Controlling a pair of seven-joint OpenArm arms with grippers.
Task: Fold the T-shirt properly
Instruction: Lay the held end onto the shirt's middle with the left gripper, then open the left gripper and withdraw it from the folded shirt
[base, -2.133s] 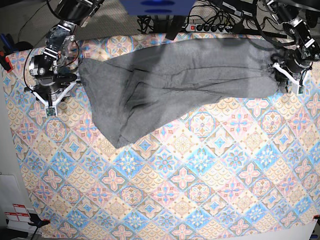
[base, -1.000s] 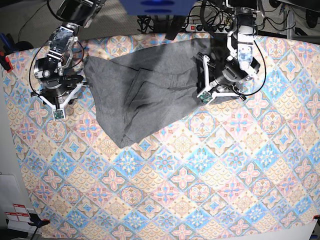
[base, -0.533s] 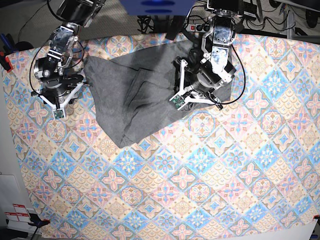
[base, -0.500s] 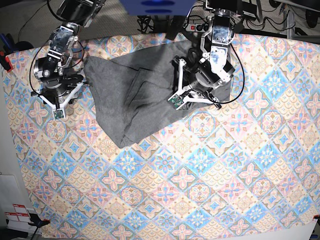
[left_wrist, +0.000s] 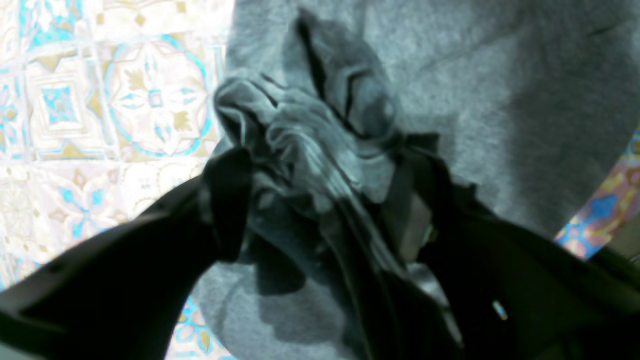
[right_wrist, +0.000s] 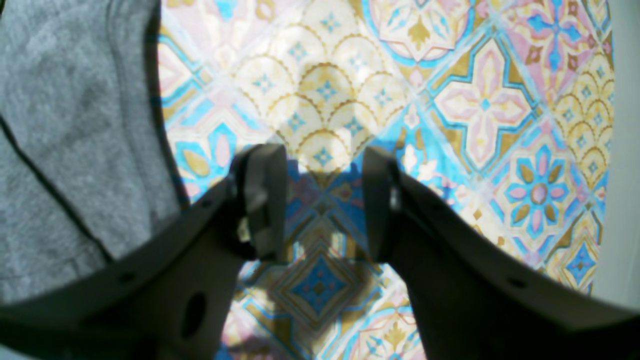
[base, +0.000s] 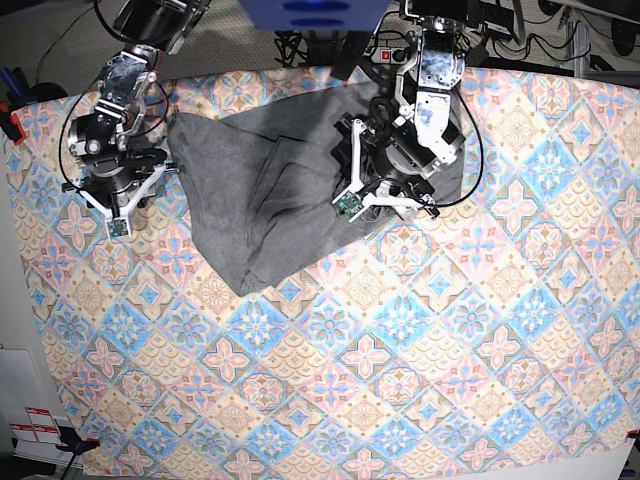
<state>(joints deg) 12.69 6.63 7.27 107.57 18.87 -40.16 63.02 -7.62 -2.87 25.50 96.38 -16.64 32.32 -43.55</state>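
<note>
the grey t-shirt (base: 270, 190) lies at the far side of the table, on the patterned tablecloth (base: 400, 350), and it looks like the robot is in the middle of a fold that lays one end of the shirt over the rest. the left gripper (left_wrist: 320, 200) is low over the doubled part of the shirt, near its middle. in the left wrist view a bunch of crumpled grey cloth sits between its two dark fingers (left_wrist: 225, 200). the fingers stand a little apart, but i cannot tell if they pinch the cloth or have let it go. the left arm reaches in from the far edge and bends down onto the shirt. the right gripper (right_wrist: 325, 200) is at the other end of the shirt, just beside its edge, over bare tablecloth. its fingers are apart and nothing is between them. that arm hangs straight down by the corner of the table. my guess for the next move: the left claw should open all the way, lift clear of the bunch, and then the wrinkled part needs to be smoothed flat before another fold.
</note>
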